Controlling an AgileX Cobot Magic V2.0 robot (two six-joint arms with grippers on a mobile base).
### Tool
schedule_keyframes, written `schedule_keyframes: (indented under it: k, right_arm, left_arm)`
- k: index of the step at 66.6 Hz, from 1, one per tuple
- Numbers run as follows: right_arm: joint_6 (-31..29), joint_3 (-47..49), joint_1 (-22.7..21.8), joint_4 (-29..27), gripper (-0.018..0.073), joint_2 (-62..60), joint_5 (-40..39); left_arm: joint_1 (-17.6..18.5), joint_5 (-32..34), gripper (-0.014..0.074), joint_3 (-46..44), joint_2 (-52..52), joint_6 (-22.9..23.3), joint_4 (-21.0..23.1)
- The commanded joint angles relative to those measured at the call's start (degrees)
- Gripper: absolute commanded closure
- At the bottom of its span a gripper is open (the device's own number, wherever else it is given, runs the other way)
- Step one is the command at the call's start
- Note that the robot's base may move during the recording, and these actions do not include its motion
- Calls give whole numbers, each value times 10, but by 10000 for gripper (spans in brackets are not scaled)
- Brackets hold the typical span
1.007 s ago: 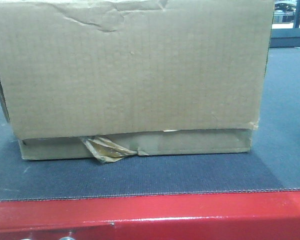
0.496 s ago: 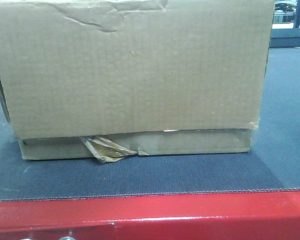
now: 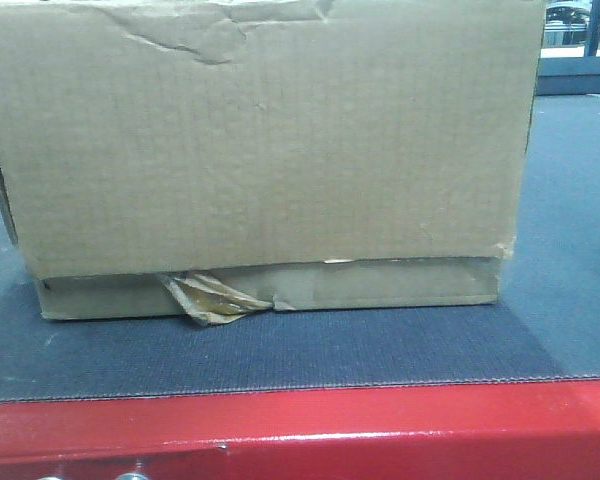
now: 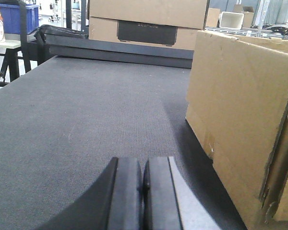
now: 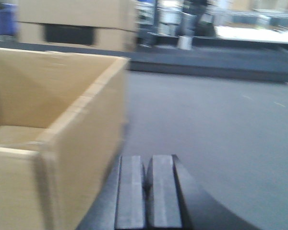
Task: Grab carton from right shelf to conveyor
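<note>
The carton [image 3: 265,160] sits on the conveyor [image 3: 310,350], set back a little from the near frame edge [image 3: 300,425], with a strip of bare belt between them. A wad of tape [image 3: 212,298] hangs at the carton's lower seam, left of centre, touching the belt. More belt runs on to the right of the carton and behind it.

The left gripper [image 4: 143,194] is low over the belt to the carton's left, apart from its side wall. The right gripper [image 5: 148,191] is just beside the carton's right wall. At the far end of the belt, beyond the carton, stand stacked boxes [image 4: 149,21].
</note>
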State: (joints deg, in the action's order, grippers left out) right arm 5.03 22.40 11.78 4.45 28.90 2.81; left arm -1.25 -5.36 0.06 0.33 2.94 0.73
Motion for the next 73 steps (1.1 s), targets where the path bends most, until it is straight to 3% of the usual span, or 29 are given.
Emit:
schedule_keyframes:
  k: [1, 11, 21, 29, 36, 73]
  right_arm:
    - [-6, -11, -49, -11, 627, -38, 19]
    - [-6, -73, -118, -28, 627, -142, 22]
    - [-6, -162, -149, -57, 627, -225, 14]
    - [-6, -224, -152, -62, 627, -277, 12]
    - [-6, -224, -152, -59, 627, -289, 42]
    - [-6, -224, -152, -59, 627, -289, 27]
  left_arm:
    - [-3, 12, 595, -1, -3, -2, 4]
    - [-3, 12, 595, -1, -3, -2, 4]
    - [-3, 12, 595, -1, -3, -2, 4]
    - [-3, 12, 595, -1, -3, -2, 4]
    - [-3, 12, 595, -1, -3, -2, 4]
    - [-3, 12, 595, -1, -3, -2, 4]
